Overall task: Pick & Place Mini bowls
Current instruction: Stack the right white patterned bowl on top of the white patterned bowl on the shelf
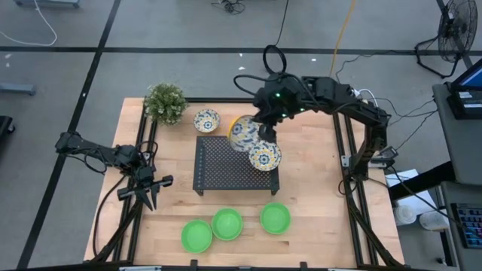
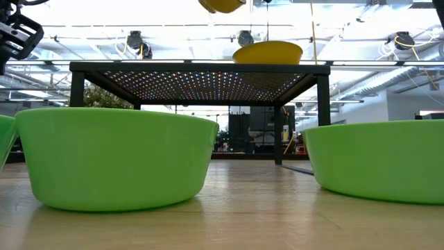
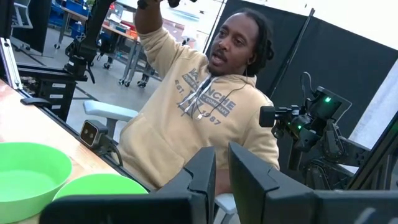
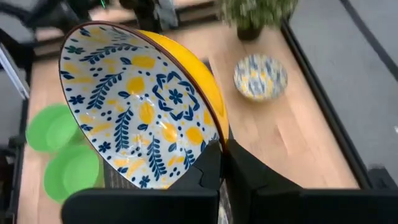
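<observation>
The pale wooden tabletop [image 1: 316, 203] carries a black perforated rack [image 1: 235, 165] at its middle. A potted plant [image 1: 166, 103] stands at the far left corner, with a floral bowl [image 1: 206, 120] just beside it. Three green bowls [image 1: 227, 223] sit in a row along the near edge.

Glossy green bowls [image 1: 227, 223] (plastic-looking), wooden table [image 1: 316, 196]

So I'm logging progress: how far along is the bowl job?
Done: one floral bowl sits on the black rack. In hand: the right hand is shut on a second floral bowl, tilted above the rack. Left: a third floral bowl and three green bowls on the table; the left hand waits.
</observation>
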`<state>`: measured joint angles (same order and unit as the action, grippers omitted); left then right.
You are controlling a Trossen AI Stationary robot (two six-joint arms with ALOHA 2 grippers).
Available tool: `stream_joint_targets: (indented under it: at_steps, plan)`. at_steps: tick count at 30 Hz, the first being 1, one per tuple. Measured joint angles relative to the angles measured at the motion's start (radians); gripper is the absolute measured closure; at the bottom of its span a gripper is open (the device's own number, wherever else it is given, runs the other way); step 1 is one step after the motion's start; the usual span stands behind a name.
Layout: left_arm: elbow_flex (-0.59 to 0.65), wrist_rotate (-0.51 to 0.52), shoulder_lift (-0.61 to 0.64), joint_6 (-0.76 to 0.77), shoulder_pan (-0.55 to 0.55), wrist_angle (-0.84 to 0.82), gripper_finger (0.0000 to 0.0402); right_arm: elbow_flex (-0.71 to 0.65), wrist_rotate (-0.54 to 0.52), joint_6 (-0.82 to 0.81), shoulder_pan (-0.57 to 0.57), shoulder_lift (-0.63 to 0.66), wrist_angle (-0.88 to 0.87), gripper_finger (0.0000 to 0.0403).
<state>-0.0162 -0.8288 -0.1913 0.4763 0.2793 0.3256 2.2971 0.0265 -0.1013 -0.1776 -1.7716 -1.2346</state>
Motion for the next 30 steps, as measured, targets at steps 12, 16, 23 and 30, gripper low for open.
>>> stream_joint_targets:
  at_steps: [12, 16, 23, 30]
  plan:
    - [0.0, 0.0, 0.0, 0.0, 0.0, 0.0, 0.0355, -0.002, 0.018, 0.008, 0.0, 0.002, -0.183, 0.0403]
    - [0.0, 0.0, 0.0, 0.0, 0.0, 0.0, 0.0355, -0.002, 0.077, 0.022, 0.0, 0.002, -0.24, 0.0403]
    - [0.0, 0.0, 0.0, 0.0, 0.0, 0.0, 0.0355, -0.002, 0.195, 0.084, 0.001, 0.002, -0.274, 0.0403]
    - [0.0, 0.0, 0.0, 0.0, 0.0, 0.0, 0.0355, -0.052, 0.184, 0.095, 0.0, 0.004, -0.278, 0.0403]
